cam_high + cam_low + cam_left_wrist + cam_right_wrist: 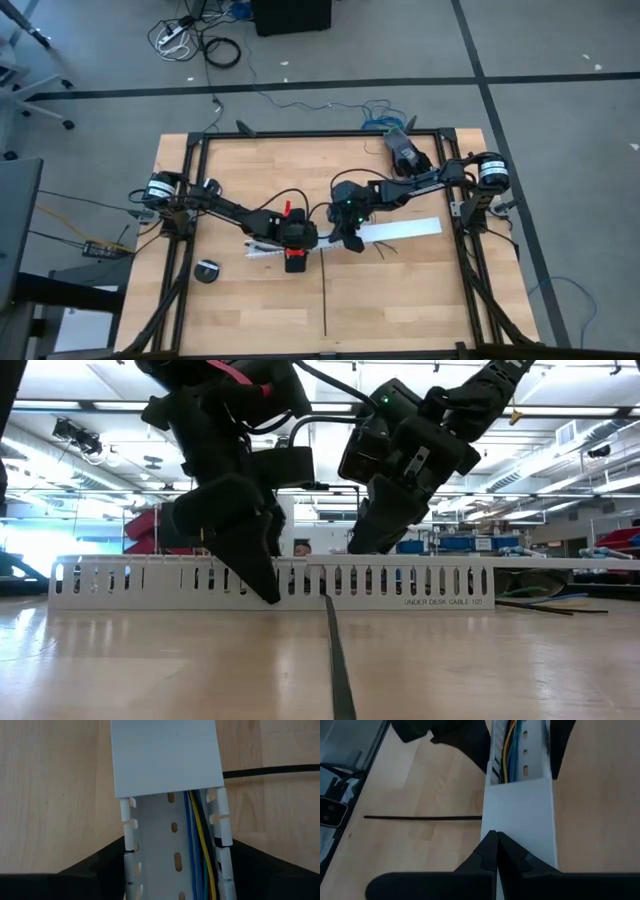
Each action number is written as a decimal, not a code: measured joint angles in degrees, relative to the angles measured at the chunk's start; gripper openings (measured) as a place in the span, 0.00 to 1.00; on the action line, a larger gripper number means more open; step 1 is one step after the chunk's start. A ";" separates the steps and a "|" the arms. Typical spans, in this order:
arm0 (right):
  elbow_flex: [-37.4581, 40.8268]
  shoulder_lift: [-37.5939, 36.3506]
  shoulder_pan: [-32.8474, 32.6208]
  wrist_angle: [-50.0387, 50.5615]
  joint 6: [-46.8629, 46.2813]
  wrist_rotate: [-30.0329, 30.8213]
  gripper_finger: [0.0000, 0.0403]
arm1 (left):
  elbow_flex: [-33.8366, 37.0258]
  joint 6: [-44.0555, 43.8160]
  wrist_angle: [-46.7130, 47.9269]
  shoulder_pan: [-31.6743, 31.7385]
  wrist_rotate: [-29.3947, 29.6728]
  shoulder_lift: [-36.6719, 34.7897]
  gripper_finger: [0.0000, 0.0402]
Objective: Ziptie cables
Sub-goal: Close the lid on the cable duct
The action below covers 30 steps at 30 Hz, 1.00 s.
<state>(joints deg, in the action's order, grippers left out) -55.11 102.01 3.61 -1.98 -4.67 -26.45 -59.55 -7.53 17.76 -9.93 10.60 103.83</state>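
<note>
Left tool [296, 252] straddles the white channel [400, 230] — fingers apart — right tool [496, 851] pinched together.

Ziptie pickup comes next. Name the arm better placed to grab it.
Right, probably. The right gripper is shut on nothing above the white channel, and the ziptie ends just beside it. The left gripper is open, straddling that channel around the cables.
</note>
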 joint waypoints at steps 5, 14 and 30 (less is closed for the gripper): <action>-0.01 -0.40 -0.25 -2.65 -0.17 1.90 0.00 | 0.00 -0.17 0.00 0.00 0.30 0.00 0.65; -0.14 -2.38 -1.02 5.15 -1.15 5.94 0.00 | 0.00 -0.63 0.72 0.00 0.45 -0.02 0.65; -0.49 -0.19 -1.54 8.23 -1.98 7.79 0.00 | 0.11 -0.39 0.09 0.06 0.26 -0.04 0.65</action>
<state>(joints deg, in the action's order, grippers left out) -55.59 101.81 2.07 6.25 -6.65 -18.65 -59.44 -7.92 17.85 -9.87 10.86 103.79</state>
